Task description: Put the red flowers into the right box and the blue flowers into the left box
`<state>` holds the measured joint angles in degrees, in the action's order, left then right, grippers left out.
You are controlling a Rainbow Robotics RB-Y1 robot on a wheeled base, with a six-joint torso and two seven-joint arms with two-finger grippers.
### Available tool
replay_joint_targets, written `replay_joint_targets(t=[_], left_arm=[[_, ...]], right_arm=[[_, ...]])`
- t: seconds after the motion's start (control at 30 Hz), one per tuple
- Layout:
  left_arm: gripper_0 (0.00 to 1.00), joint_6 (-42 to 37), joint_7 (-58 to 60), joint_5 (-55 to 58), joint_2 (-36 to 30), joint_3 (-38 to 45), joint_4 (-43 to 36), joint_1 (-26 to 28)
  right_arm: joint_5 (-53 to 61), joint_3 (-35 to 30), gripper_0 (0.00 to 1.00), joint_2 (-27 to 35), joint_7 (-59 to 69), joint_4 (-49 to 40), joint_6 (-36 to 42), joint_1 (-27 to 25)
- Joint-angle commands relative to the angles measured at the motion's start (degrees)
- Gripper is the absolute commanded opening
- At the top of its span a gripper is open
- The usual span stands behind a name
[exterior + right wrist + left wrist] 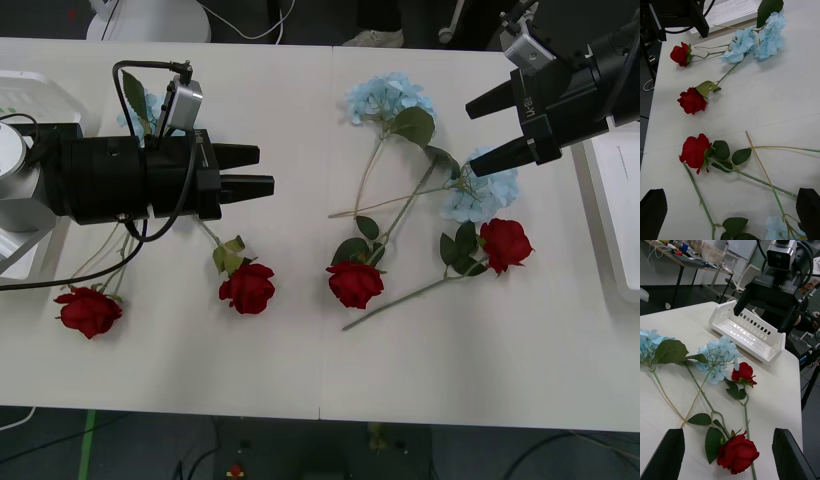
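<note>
Several red flowers lie in a row along the near half of the table (pixel 300 380); one (pixel 248 288) lies just below my left gripper (pixel 262 170), which hangs open and holds nothing. Others lie at the far left (pixel 88 310), the middle (pixel 355 283) and the right (pixel 505 243). A blue flower (pixel 390 98) lies at the back, and another (pixel 482 195) sits right under my open right gripper (pixel 478 138). A third blue flower (pixel 145 108) is partly hidden behind the left arm. The right box (pixel 612 215) and left box (pixel 35 92) sit at the table's ends.
The stems of the middle flowers cross each other (pixel 385 210). In the left wrist view the right box (pixel 748 333) stands beyond a rose (pixel 743 373) and a blue flower (pixel 718 356). A cable loops over the left arm (pixel 130 180).
</note>
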<state>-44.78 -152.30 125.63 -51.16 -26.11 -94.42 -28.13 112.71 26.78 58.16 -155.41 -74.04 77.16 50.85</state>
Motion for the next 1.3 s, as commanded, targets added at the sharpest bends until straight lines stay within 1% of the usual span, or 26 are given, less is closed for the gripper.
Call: replay_joint_targets(t=[0.03,0.2,0.3,0.4,0.43,1.3], left_arm=[[0.67,-0.57,-2.70,0.14,-1.57,0.27,-1.65,-1.14],[0.68,-0.57,-2.70,0.14,-1.57,0.27,-1.65,-1.14],[0.79,-0.57,-2.70,0.14,-1.57,0.27,-1.65,-1.14],[0.97,-0.57,-2.70,0.14,-1.57,0.27,-1.65,-1.14],[1.00,-0.57,-2.70,0.14,-1.57,0.27,-1.65,-1.14],[1.00,-0.57,-2.70,0.14,-1.57,0.27,-1.65,-1.14]], right_arm=[[0.76,-1.64,1.00,2.31,0.41,-1.45,-0.34,-0.14],[0.76,-1.64,1.00,2.31,0.41,-1.45,-0.34,-0.14],[0.76,-1.64,1.00,2.31,0.41,-1.45,-0.34,-0.14],[0.76,-1.64,1.00,2.31,0.41,-1.45,-0.34,-0.14],[0.76,-1.64,1.00,2.31,0.41,-1.45,-0.34,-0.14],[0.76,-1.64,1.00,2.31,0.41,-1.45,-0.34,-0.14]])
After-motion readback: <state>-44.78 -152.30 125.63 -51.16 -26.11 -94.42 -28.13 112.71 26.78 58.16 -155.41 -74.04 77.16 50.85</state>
